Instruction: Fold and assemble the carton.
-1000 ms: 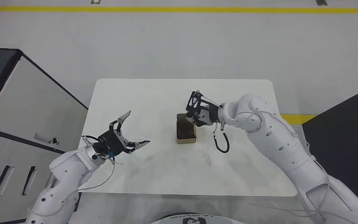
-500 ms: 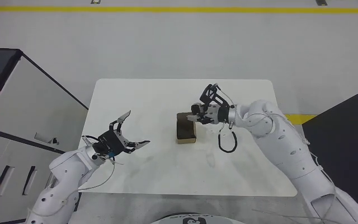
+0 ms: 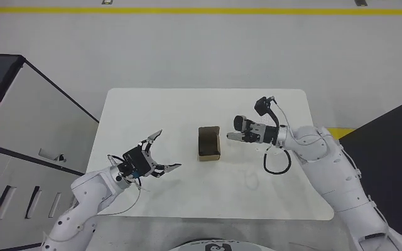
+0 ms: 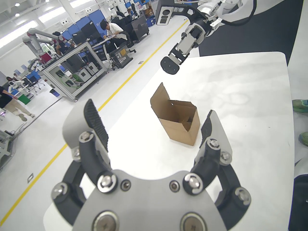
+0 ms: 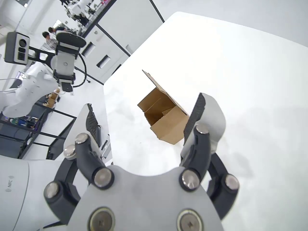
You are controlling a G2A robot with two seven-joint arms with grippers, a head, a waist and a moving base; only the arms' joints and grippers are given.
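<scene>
A small brown carton [image 3: 209, 144] stands upright in the middle of the white table [image 3: 163, 106]. Its top is open, one flap sticks up and the inner flaps fold down inside [image 4: 178, 118] [image 5: 166, 121]. My left gripper [image 3: 168, 150] [image 4: 151, 111] is open, a short way from the carton on the table's left half, its fingers pointing at it. My right gripper [image 3: 233, 136] [image 5: 144, 103] is open too, hovering just off the carton's other side without touching it. The right gripper [image 4: 172, 64] hangs above and beyond the carton in the left wrist view.
A grey cabinet with a dark top [image 3: 25, 106] stands left of the table. A dark floor area [image 3: 377, 144] lies to the right. A black cable loop [image 3: 276, 166] hangs from the right arm over the table.
My right gripper has drawn back from the carton's top toward the right. The left gripper has shifted a little closer to the carton. The carton stays in place.
</scene>
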